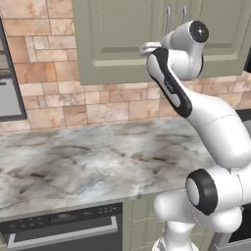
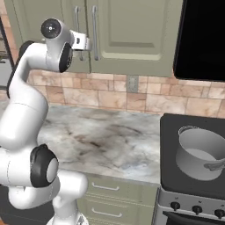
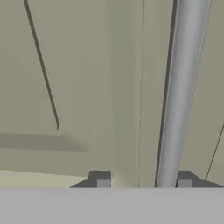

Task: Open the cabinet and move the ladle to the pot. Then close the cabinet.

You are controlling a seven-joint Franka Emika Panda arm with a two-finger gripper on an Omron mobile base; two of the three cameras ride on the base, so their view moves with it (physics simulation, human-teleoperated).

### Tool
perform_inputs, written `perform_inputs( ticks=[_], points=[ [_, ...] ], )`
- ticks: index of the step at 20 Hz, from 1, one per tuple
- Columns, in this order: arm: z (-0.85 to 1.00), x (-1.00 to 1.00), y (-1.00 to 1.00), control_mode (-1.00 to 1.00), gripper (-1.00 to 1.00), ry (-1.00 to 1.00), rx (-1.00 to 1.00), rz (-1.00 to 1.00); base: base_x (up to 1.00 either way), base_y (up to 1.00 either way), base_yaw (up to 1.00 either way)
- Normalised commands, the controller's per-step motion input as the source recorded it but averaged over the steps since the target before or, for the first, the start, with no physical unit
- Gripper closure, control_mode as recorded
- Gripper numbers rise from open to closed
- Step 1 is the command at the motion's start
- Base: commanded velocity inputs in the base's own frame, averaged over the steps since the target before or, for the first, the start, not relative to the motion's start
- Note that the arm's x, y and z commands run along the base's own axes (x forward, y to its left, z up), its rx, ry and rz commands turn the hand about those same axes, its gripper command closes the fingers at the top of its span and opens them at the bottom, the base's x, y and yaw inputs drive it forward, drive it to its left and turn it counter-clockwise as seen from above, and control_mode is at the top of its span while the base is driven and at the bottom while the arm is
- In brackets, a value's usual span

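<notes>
The sage-green cabinet (image 1: 117, 39) (image 2: 132, 30) hangs above the counter with both doors shut. My gripper (image 3: 144, 183) is up against the door front (image 3: 87, 87). Its fingertips stand apart on either side of a long silver bar handle (image 3: 181, 87). The handle runs close to the right fingertip, and a gap is left to the other one. In the right base view the hand (image 2: 85, 44) sits at the pair of handles (image 2: 95, 33). The grey pot (image 2: 197, 154) stands on the stove at the right. The ladle is hidden.
A marble counter (image 1: 73, 162) runs below the cabinet with a brick backsplash behind it. The black stove (image 2: 171, 132) adjoins it on the right, under a dark unit (image 2: 202, 39). A wall oven (image 1: 7, 93) stands at the far left, a dishwasher front (image 1: 63, 225) under the counter.
</notes>
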Motion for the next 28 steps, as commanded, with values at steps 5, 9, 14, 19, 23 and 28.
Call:
perform_inputs(
  ticks=[5,9,14,19,23,28],
  points=[
    [0.00,-0.94,0.53,-1.00,1.00,0.00,0.00,0.10,0.00,0.00,0.00],
    [0.00,-1.00,0.58,-1.00,1.00,0.00,0.00,0.06,0.00,0.00,0.00],
    [0.00,-1.00,0.68,-1.00,1.00,0.00,0.00,0.03,0.00,0.00,0.00],
    [0.02,-0.99,0.77,-1.00,1.00,0.02,0.00,0.02,0.00,0.00,0.00],
    [0.01,-0.77,0.83,-1.00,1.00,0.08,0.00,0.00,0.00,0.00,0.00],
    [0.00,-0.47,0.74,-1.00,1.00,0.07,0.00,0.00,0.00,0.00,0.00]
  ],
)
